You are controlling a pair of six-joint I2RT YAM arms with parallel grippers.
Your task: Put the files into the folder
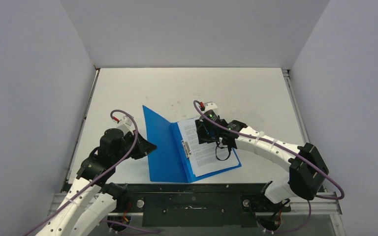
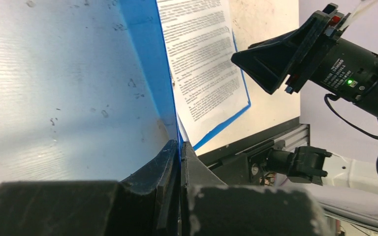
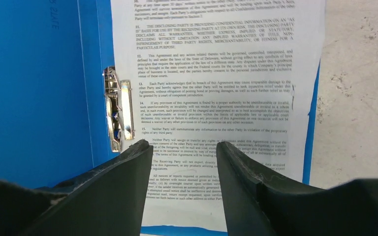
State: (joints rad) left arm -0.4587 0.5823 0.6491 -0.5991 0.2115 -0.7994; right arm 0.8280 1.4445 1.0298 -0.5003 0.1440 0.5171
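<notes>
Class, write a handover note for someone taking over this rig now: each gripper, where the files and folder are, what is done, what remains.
Left gripper: shut on the folder cover's edge, holding it raised open.
Right gripper: open, over the files, gripping nothing.
Files: flat on the folder's inner back, beside the clip.
Done: files inside.
Left: probably lower the cover shut and let go.

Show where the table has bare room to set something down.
Bare: the far strip of the table between the folder and back wall, and the far right corner by the rail. Crowded: mid-table, where the left end effector pinches the raised cover and the right end effector hangs open over the files.
</notes>
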